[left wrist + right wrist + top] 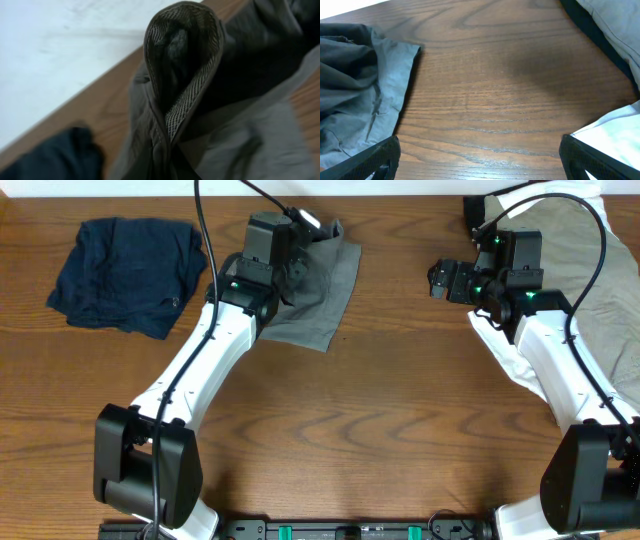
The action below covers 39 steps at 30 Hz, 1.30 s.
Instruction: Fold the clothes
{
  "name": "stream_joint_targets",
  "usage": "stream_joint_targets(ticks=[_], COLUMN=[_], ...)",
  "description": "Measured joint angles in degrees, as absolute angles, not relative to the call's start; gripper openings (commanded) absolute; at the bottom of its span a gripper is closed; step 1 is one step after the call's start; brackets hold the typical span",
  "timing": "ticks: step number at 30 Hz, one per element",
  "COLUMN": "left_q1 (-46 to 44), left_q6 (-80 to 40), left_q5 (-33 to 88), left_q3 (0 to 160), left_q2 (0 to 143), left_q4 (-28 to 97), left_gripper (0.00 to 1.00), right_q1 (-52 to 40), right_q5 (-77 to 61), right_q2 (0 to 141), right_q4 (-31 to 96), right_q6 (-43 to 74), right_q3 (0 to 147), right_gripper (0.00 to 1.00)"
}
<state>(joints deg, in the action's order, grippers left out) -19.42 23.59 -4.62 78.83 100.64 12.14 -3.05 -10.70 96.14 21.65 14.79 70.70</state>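
The grey shorts lie at the back centre of the table, one part lifted. My left gripper is shut on a fold of them, near a mesh-lined opening; its fingers are hidden by the cloth. In the right wrist view the shorts lie at the left. My right gripper is open and empty above bare wood, its fingertips wide apart. A navy garment lies crumpled at the back left and shows dark in the left wrist view.
A pile of white and khaki-beige clothes lies at the right edge under my right arm, with a white corner close to the right finger. A dark garment shows beside the pile. Cables hang above both arms.
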Motion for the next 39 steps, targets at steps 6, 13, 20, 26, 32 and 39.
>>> stream_joint_targets(ticks=[6, 13, 20, 26, 32, 39], left_q1=[-21.0, -25.1, -26.4, -26.4, -26.4, -26.4], left_q6=[17.3, 14.5, 12.9, 11.8, 11.8, 14.5], left_q5=[-1.0, 1.5, 3.0, 7.2, 8.8, 9.1], left_q3=[78.8, 78.8, 78.8, 78.8, 78.8, 78.8], left_q2=[104.8, 111.3, 112.1, 112.1, 112.1, 114.7], left_q4=[11.7, 10.1, 8.6, 8.8, 10.1, 10.0], left_gripper=[0.06, 0.14, 0.43, 0.6, 0.67, 0.74], right_q1=[-3.0, -3.0, -3.0, -3.0, -3.0, -3.0], right_q5=[-10.7, -10.7, -10.7, -10.7, -10.7, -10.7], right_q2=[96.1, 96.1, 96.1, 96.1, 96.1, 96.1], right_q4=[21.7, 22.3, 22.8, 22.9, 22.9, 22.9], right_q6=[14.8, 14.4, 13.6, 13.4, 13.3, 13.3], right_q3=[70.7, 70.7, 70.7, 70.7, 70.7, 70.7], right_gripper=[0.99, 0.99, 0.99, 0.99, 0.99, 0.99])
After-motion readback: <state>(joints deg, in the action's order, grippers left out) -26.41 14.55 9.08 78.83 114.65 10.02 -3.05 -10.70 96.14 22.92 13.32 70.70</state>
